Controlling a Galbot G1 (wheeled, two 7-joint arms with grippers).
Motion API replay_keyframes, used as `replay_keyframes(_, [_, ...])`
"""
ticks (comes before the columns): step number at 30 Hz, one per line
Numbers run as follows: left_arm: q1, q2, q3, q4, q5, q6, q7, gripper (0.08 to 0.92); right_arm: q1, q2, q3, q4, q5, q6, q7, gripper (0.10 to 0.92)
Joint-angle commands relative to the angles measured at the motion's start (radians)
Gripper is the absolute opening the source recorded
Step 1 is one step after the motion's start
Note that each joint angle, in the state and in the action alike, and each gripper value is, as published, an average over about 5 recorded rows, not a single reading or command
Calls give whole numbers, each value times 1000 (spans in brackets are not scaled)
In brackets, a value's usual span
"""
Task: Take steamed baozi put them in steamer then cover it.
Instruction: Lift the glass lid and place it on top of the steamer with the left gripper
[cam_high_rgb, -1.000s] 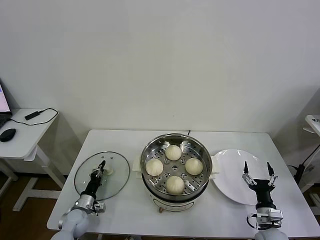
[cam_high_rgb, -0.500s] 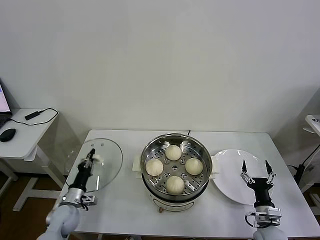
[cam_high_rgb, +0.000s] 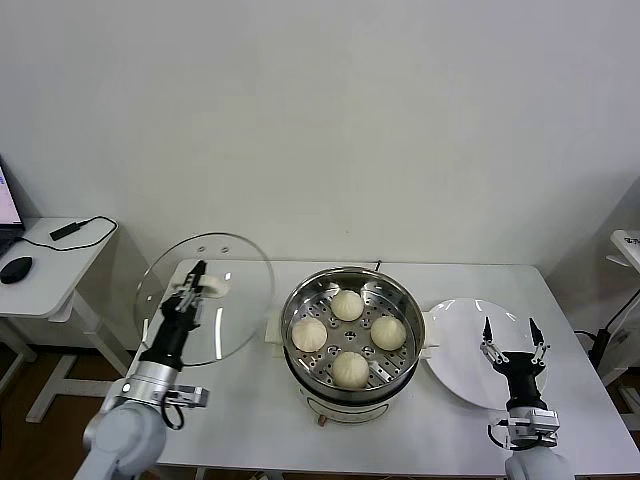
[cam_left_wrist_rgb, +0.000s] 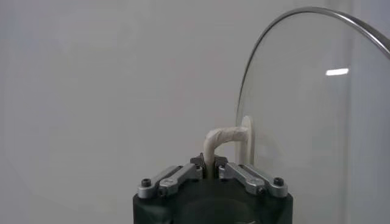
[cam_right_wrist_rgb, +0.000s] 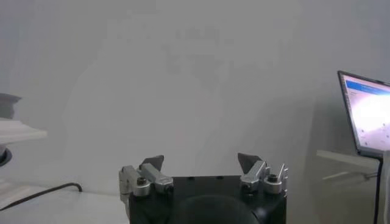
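The steamer (cam_high_rgb: 352, 385) stands at the table's middle, a shiny steel pot on a white base. Four cream-white baozi (cam_high_rgb: 349, 368) lie on its perforated tray. My left gripper (cam_high_rgb: 190, 281) is shut on the white handle (cam_left_wrist_rgb: 226, 140) of the clear glass cover (cam_high_rgb: 228, 270). It holds the cover roughly level in the air, left of the steamer and above the table. The cover's metal rim (cam_left_wrist_rgb: 292, 12) shows in the left wrist view. My right gripper (cam_high_rgb: 510, 341) is open and empty, fingers up, over the near edge of the white plate.
An empty flat white plate (cam_high_rgb: 465, 335) lies right of the steamer. A side table (cam_high_rgb: 45, 265) with a mouse and a cable stands at the far left. A laptop screen (cam_right_wrist_rgb: 365, 115) shows in the right wrist view.
My left gripper has lifted the cover off the table and kept it roughly level, moving it up and a little toward the steamer. The right arm has barely moved.
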Motion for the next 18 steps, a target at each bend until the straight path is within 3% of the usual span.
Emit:
replay_keyframes(1, [-163, -14, 468, -270, 78, 314, 204, 189, 12, 10, -4, -15, -8, -6, 3, 823])
replay_keyframes(8, [-283, -93, 675, -158, 148, 412, 276, 189, 30, 29, -7, -34, -18, -8, 7, 823])
replay_keyframes(18, [-357, -204, 762, -20, 277, 512, 383, 189, 44, 51, -6, -49, -33, -11, 11, 823])
